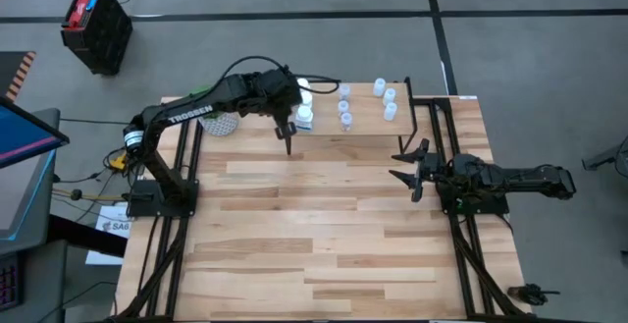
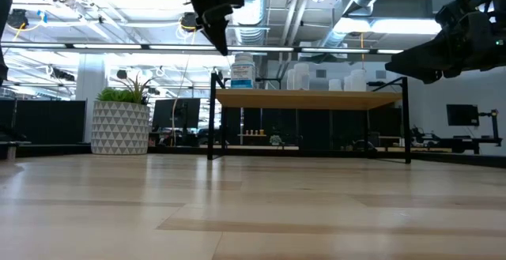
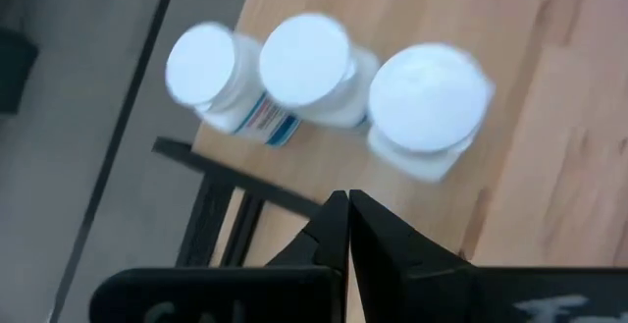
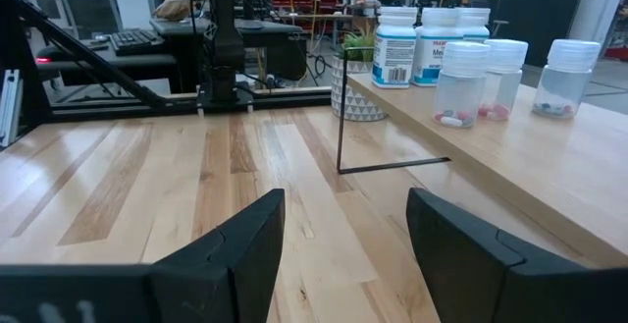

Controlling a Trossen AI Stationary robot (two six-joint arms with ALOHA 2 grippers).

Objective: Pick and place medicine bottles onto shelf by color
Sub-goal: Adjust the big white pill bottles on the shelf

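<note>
Bottles grouped by kind on the shelf (image 1: 432, 117), tabletop (image 1: 324, 235) bare.

White bottles (image 3: 304, 68) cluster upper centre, clear bottles (image 1: 383, 97) further right; left gripper (image 1: 288, 146) hangs pinched closed and empty below them, while right gripper (image 1: 407, 166) waits spread wide, empty, at right.

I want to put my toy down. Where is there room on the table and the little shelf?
The big table is bare between the two arms. The shelf is free in the gaps between its rows of clear bottles and white bottles; the white bottles are at its left end. The left end effector hovers there.
</note>
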